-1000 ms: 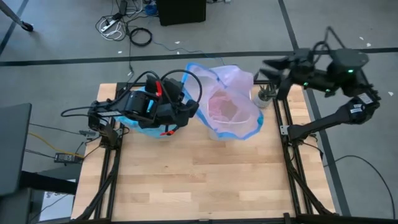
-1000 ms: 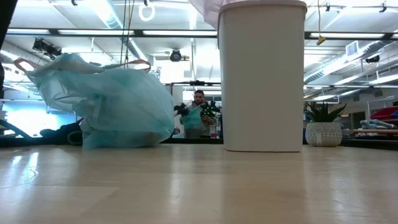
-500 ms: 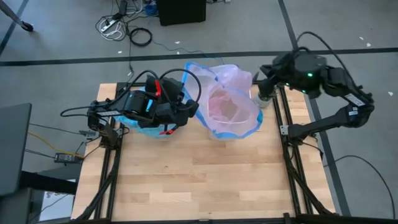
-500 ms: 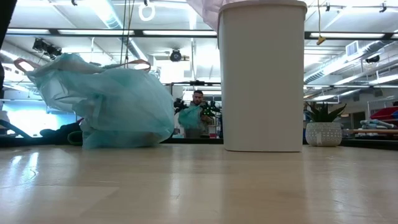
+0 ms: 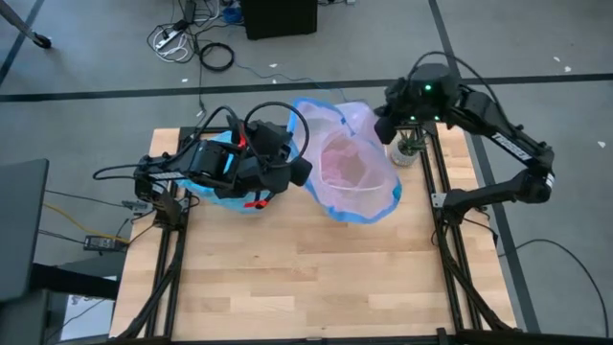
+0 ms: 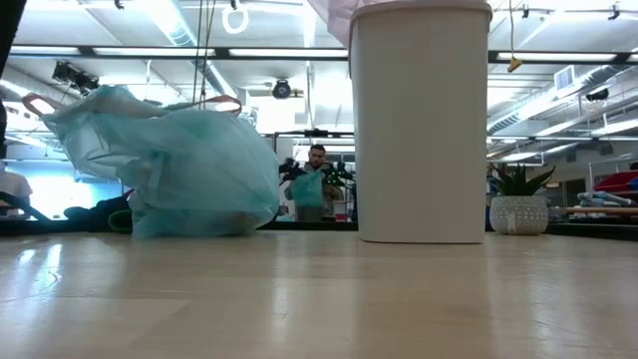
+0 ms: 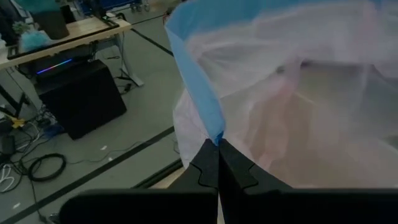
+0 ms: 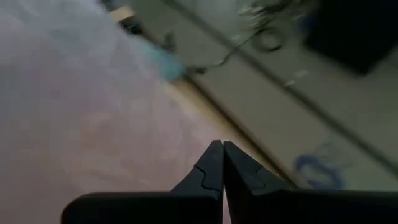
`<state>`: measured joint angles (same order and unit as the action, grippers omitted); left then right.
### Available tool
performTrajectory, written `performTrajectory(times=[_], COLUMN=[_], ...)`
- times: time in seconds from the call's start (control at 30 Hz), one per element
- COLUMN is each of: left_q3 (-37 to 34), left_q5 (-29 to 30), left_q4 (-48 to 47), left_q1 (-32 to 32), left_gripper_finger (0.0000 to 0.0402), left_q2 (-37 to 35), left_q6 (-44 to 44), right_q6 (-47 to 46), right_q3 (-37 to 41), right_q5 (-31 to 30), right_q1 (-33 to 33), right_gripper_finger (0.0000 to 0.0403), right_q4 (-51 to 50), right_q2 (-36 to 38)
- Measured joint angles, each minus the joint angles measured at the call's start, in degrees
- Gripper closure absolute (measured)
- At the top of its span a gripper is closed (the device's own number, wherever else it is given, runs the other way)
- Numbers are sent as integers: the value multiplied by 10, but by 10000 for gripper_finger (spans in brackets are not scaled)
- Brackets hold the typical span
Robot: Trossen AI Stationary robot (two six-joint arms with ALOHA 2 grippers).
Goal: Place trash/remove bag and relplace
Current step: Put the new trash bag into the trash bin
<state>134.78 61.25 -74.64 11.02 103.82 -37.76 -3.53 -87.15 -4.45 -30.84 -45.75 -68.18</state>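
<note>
A pale pink bag with a blue rim band (image 5: 350, 163) is draped over the white bin (image 6: 421, 120) at the table's far middle. My left gripper (image 5: 299, 172) is shut on the pink bag's left rim. My right gripper (image 5: 383, 123) is shut at the pink bag's far right rim. The light-blue bag (image 5: 213, 184) lies bunched on the table under my left arm, resting on its bottom (image 6: 189, 227). The trash is out of view. My left gripper pinches the pink bag's blue rim band (image 7: 214, 132) between its two fingertips, coming slantwise from the table's left. The rim is raised and drawn out from the bin there. My right gripper is by the pink film (image 8: 124, 112); whether it touches it, I cannot tell.
A small potted plant (image 5: 407, 149) stands at the table's far right corner, close under my right arm. Bare wooden tabletop (image 5: 306, 278) fills the near half. A person (image 6: 317, 184) stands in the room beyond the table.
My right gripper has swung from beyond the table's far right corner toward the left and down, to the pink bag's far right rim. The pink bag's near rim has spread a little toward the table's near edge.
</note>
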Motion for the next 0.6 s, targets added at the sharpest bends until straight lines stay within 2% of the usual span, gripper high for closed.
performTrajectory(times=[0.07,0.17,0.4,0.6], left_q3=[0,0,0,0], left_q5=[0,0,0,-7], left_q4=[0,0,6,12], left_q1=[0,0,0,0], left_gripper_finger=[401,401,401,401], left_q2=[0,0,0,0], left_q6=[0,-2,0,0], right_q6=[-13,-24,-34,-43], right_q3=[8,22,32,33], right_q5=[50,91,132,139], right_q1=[-7,-5,15,27], right_gripper_finger=[403,403,403,403], right_q4=[-5,-7,-6,-18], right_q2=[-8,-20,-58,-78])
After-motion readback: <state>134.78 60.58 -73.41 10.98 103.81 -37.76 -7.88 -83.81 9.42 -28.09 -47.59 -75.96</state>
